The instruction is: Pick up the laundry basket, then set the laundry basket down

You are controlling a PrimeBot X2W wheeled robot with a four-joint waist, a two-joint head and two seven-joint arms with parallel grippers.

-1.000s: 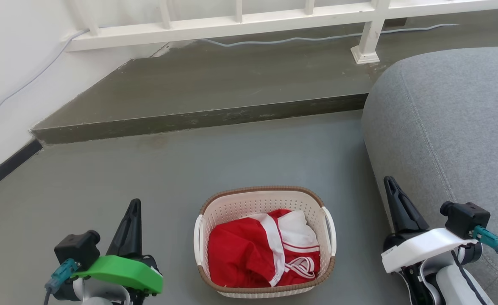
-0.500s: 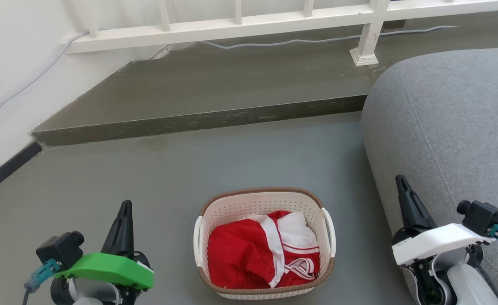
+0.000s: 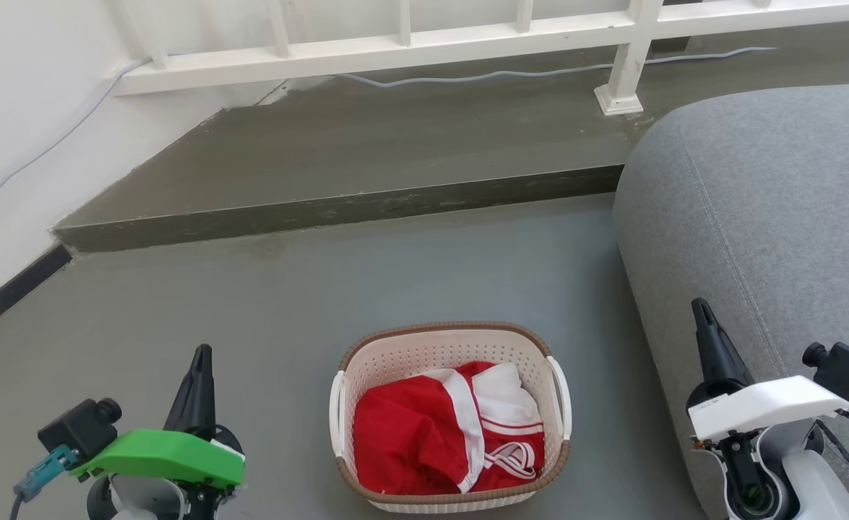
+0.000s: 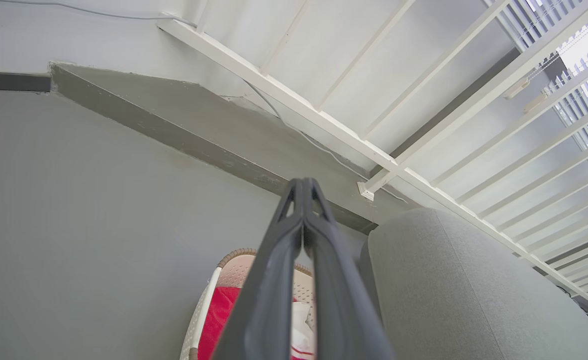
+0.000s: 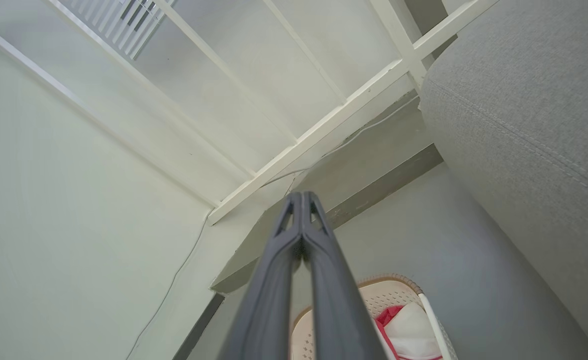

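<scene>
my L end effector (image 3: pixel 201 355) fingers pressed together | R end effector (image 3: pixel 701 310) same | laundry basket (image 3: pixel 441 327) on floor (image 3: pixel 287 310) btwn them, touching neither, red+white clothes (image 3: pixel 424 433) inside

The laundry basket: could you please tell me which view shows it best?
The head view: the whole laundry basket shows, rim, both handles and red clothing. The left wrist view shows a part behind the left pincer; the right wrist view, a corner behind the right pincer.
</scene>
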